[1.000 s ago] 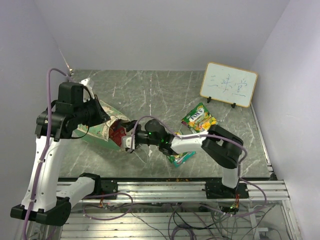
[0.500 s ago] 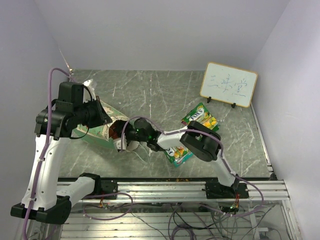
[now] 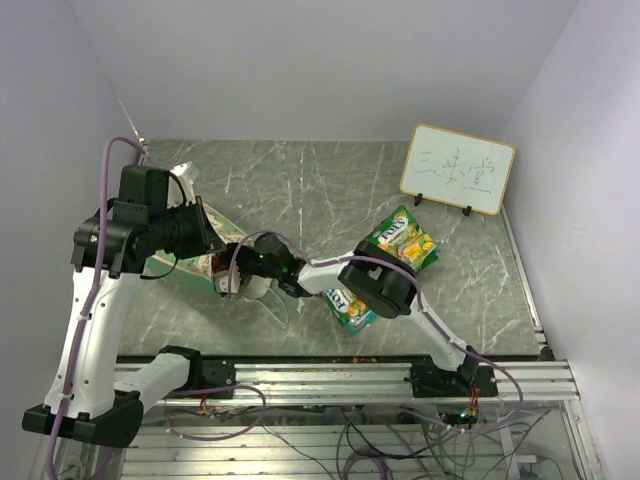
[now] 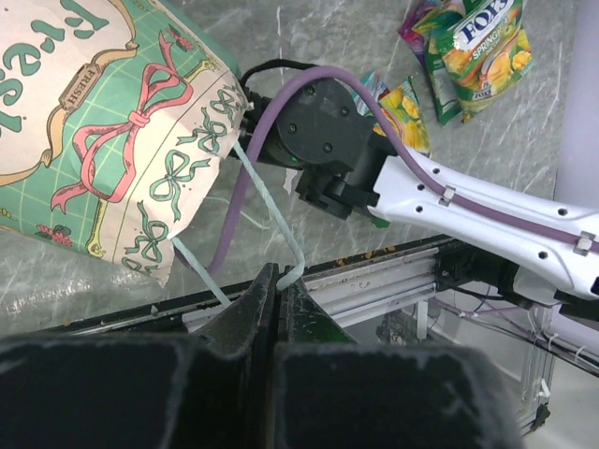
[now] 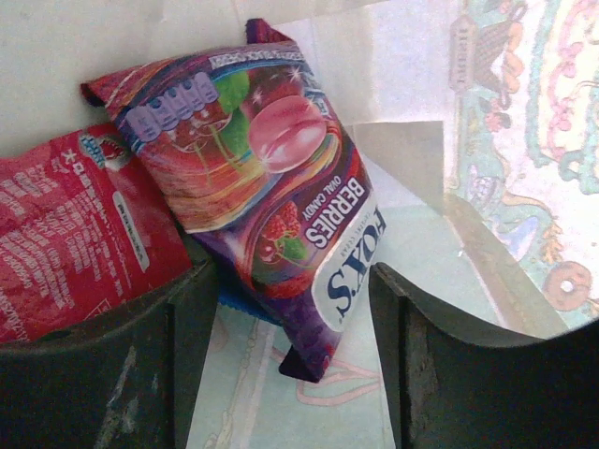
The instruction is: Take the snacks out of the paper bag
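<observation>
The mint-green paper bag (image 3: pixel 185 268) lies on its side at the table's left, and its bow pattern shows in the left wrist view (image 4: pixel 103 140). My left gripper (image 4: pixel 278 281) is shut on its thin string handle (image 4: pixel 271 210). My right gripper (image 5: pixel 295 318) is open inside the bag, jaws either side of the lower corner of a purple-blue berries candy packet (image 5: pixel 271 196). A pink-red packet (image 5: pixel 75 234) lies to its left. In the top view the right gripper (image 3: pixel 238 272) is at the bag's mouth. Two green-yellow packets lie on the table (image 3: pixel 405 238) (image 3: pixel 350 308).
A white framed whiteboard (image 3: pixel 458 168) stands at the back right. My right arm (image 3: pixel 375 285) stretches low across the table toward the left. The metal rail (image 3: pixel 330 375) runs along the near edge. Grey walls close in at the left, back and right.
My right arm has reached further left, its gripper going deeper into the bag's mouth and its elbow swinging left. The left gripper still holds the bag's handle.
</observation>
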`<state>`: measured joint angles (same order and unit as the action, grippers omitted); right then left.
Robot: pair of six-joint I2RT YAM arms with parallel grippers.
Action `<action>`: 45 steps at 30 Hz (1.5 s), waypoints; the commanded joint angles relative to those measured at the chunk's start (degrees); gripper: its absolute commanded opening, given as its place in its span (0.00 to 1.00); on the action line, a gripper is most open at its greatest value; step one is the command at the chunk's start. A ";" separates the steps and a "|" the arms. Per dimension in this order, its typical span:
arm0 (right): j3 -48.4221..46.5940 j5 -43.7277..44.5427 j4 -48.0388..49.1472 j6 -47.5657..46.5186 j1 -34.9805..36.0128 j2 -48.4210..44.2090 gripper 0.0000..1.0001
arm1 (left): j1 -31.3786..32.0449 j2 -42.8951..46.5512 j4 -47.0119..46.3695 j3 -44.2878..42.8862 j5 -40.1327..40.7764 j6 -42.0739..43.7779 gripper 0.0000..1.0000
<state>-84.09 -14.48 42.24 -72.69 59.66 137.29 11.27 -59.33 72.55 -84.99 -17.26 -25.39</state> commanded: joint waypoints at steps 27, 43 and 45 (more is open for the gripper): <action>17.87 -2.19 9.41 16.90 0.67 -16.59 0.00 | -0.28 -0.10 -2.19 3.15 6.47 -7.08 0.07; 35.58 8.62 8.51 33.96 3.96 -29.83 0.19 | -0.28 -3.34 -6.90 1.14 3.74 -9.26 0.07; 36.53 9.95 8.10 43.11 4.03 -31.52 0.38 | -0.28 -3.54 -7.29 1.01 3.57 -9.41 0.07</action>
<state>-48.90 -9.04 48.97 -45.36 63.16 110.30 11.09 -62.57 68.20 -82.21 -12.08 -33.91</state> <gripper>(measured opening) 0.246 0.081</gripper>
